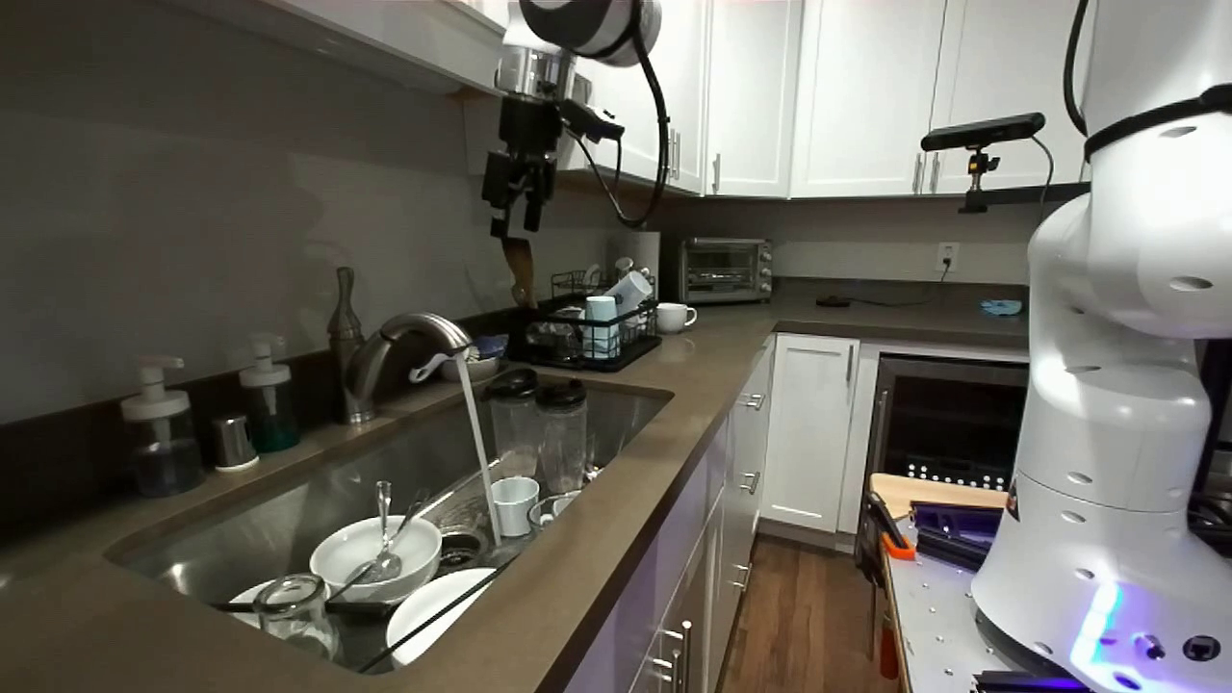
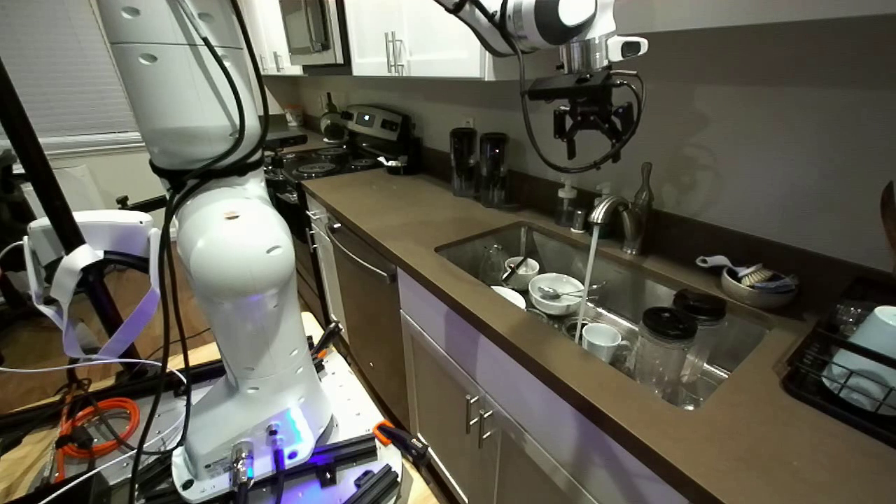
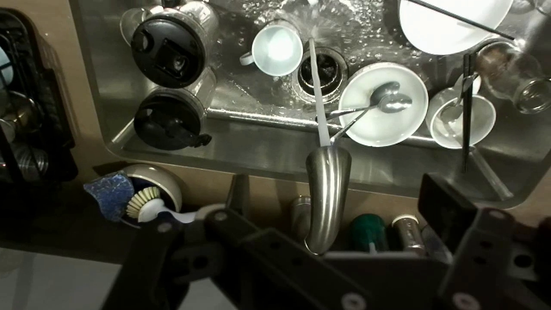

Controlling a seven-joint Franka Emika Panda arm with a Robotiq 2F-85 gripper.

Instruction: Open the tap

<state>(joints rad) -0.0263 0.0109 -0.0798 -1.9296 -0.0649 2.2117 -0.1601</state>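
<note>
Closest, at the lower left of the frame in an exterior view, a clear glass jar (image 1: 296,618) sits in the steel sink (image 1: 260,527). Near it is a white bowl (image 1: 421,551) with two spoons (image 3: 396,103) in it. A bit farther back, a pale mug (image 1: 515,506) stands upright beside the drain (image 1: 463,551); I cannot tell what is in it. Past the mug are two tall clear cups (image 1: 561,448) with black lids (image 1: 561,393). The shiny tap (image 1: 366,368) stands behind the sink, left of the middle of the frame, and water (image 1: 472,414) runs from its spout (image 1: 433,327) down to the sink floor. Past the tap, a small bowl (image 1: 479,369) holds a brush (image 3: 148,207) and something blue (image 3: 111,193). Farther off, near the middle of the frame, a black rack (image 1: 616,365) holds pale blue cups (image 1: 601,308), and a white mug (image 1: 671,319) sits just outside it.

The thick white arm (image 1: 1107,423) fills the right of the frame, and its far end shows again at the top middle. There the gripper (image 1: 516,221) hangs, pointing down, high above the tap and well apart from it. In the wrist view the fingers (image 3: 445,211) are spread wide, with the tap down below between them.
</note>
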